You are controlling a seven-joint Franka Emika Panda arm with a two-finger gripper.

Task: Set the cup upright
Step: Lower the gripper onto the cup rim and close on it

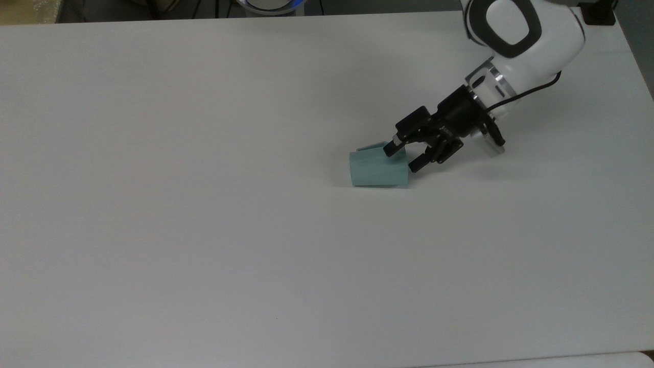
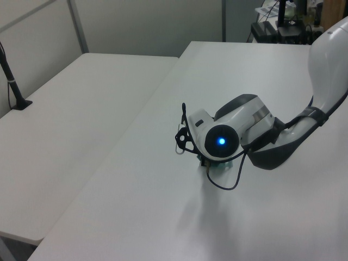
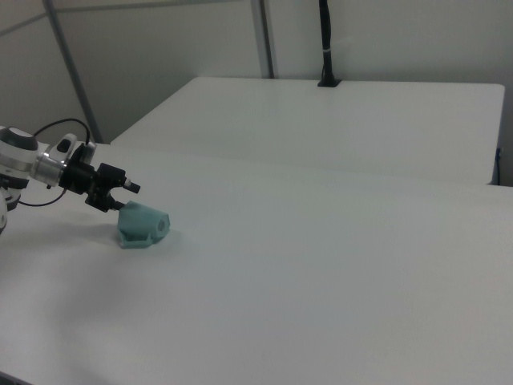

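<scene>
The pale teal cup (image 1: 377, 169) lies on its side on the white table (image 1: 204, 214), its wider end toward the top view's right and its handle on the far side. My gripper (image 1: 403, 158) is open and comes in low from the top view's right. Its upper fingertip (image 1: 391, 150) overlaps the top corner of the cup's wide end, and the lower fingertip sits just off the rim. From the right view, the cup (image 3: 143, 227) rests just below and right of the gripper (image 3: 123, 198). In the left view, the wrist covers most of the cup (image 2: 222, 165).
A second white table (image 3: 361, 112) stands beside this one across a narrow gap, with a black post (image 3: 326, 40) at its far edge. The arm's white links (image 1: 516, 36) hang over the top view's upper right corner.
</scene>
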